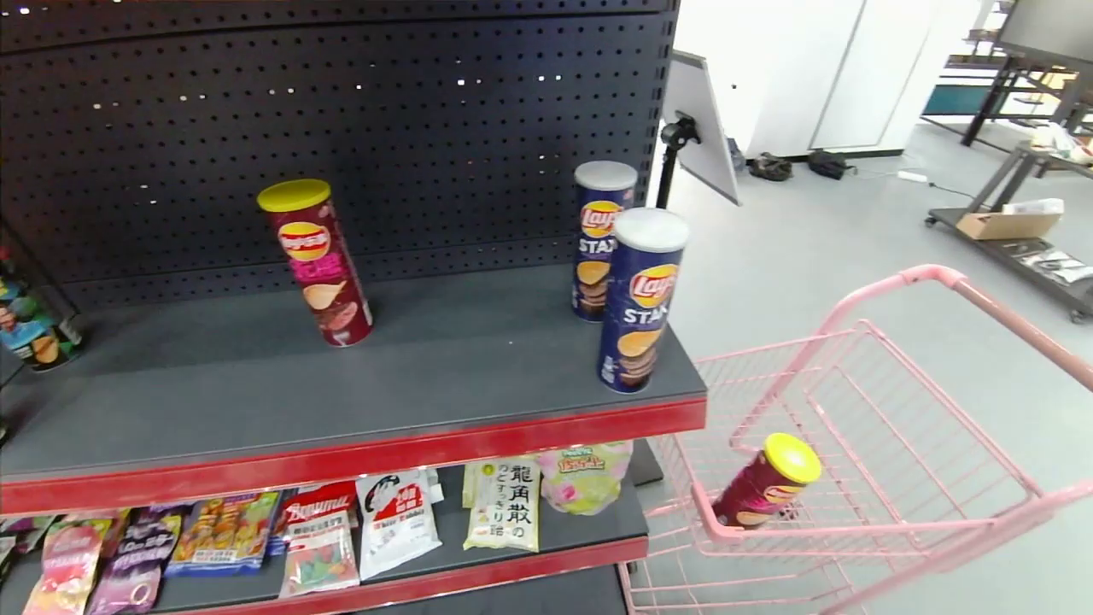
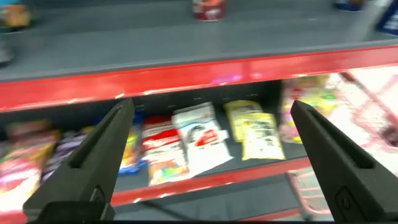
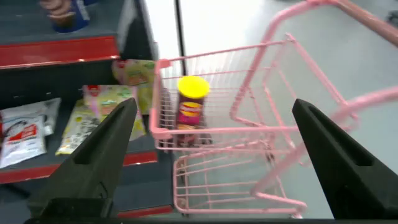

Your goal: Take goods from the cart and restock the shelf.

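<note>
A maroon chip can with a yellow lid [image 1: 766,481] leans in the front left corner of the pink cart [image 1: 931,487]; the right wrist view shows the same can [image 3: 190,106] in the cart [image 3: 249,134]. On the grey shelf [image 1: 282,393] stand a matching maroon can [image 1: 316,261] and two blue cans [image 1: 640,301] [image 1: 599,239] near the right end. My right gripper [image 3: 212,109] is open, pointing at the cart's can from a distance. My left gripper [image 2: 211,112] is open, facing the shelf's red front edge [image 2: 186,78].
The lower shelf [image 1: 564,530] holds several snack bags [image 1: 397,521], seen too in the left wrist view [image 2: 199,134]. More goods [image 1: 30,329] sit at the far left. Open floor lies beyond the cart, with a white board on a stand [image 1: 700,120] behind the shelf end.
</note>
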